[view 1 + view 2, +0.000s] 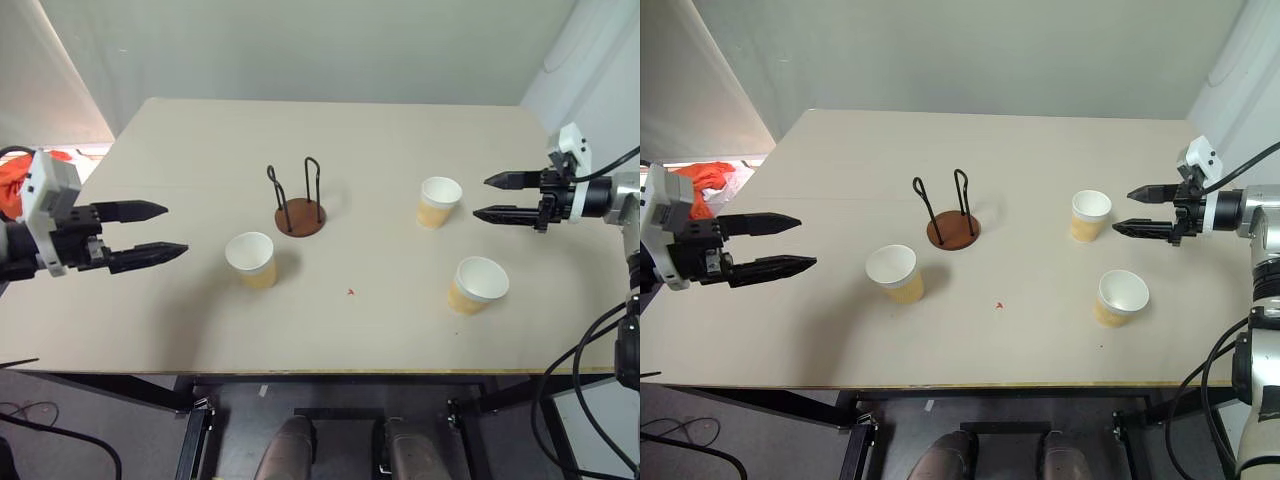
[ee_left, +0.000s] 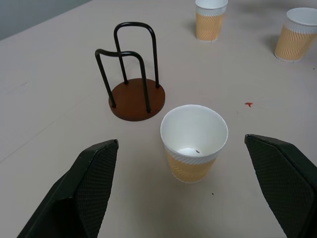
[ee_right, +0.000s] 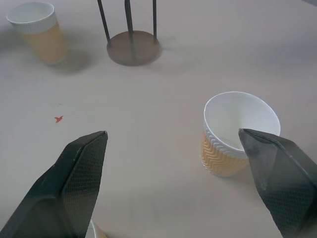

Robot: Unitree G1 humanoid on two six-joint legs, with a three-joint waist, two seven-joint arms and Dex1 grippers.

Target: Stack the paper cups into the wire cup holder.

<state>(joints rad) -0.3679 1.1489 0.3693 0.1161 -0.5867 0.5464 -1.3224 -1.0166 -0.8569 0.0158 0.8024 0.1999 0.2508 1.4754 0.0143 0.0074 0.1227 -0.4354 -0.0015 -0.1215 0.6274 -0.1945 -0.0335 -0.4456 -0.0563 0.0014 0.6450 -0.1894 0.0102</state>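
Three paper cups stand upright on the beige table (image 1: 200, 130), tan outside and white inside. One cup (image 1: 251, 259) is left of centre, another (image 1: 438, 201) at the right, and a third (image 1: 477, 284) nearer the front right. The wire cup holder (image 1: 300, 205), a brown disc with two black wire loops, stands empty in the middle. My left gripper (image 1: 172, 230) is open and hovers left of the left cup (image 2: 194, 141), pointing at it. My right gripper (image 1: 481, 197) is open just right of the right cup (image 3: 237, 134), apart from it.
A small red speck (image 1: 350, 292) marks the table between the cups. An orange cloth (image 1: 705, 180) lies off the table's left side. The table's front edge (image 1: 330, 372) runs close below the cups, and a pale wall stands behind.
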